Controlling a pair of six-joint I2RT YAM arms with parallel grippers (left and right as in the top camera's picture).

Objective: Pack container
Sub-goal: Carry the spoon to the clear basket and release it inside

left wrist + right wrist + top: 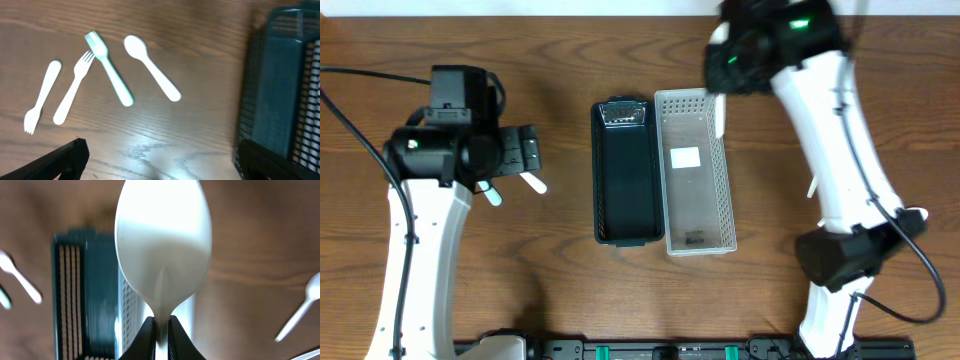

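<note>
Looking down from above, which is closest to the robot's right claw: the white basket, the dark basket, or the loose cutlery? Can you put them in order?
1. white basket: the right gripper, holding a spoon, is over its far right corner.
2. dark basket: next to the white one, on its left.
3. loose cutlery: farthest, off to both sides.

Wooden table (570, 300); black cable (365, 72) trailing across left side.

Left gripper (162, 160): jaws spread wide, facing down. Right gripper (161, 330): jaws pinched together (gripping a white spoon (162, 245) by its stem).
</note>
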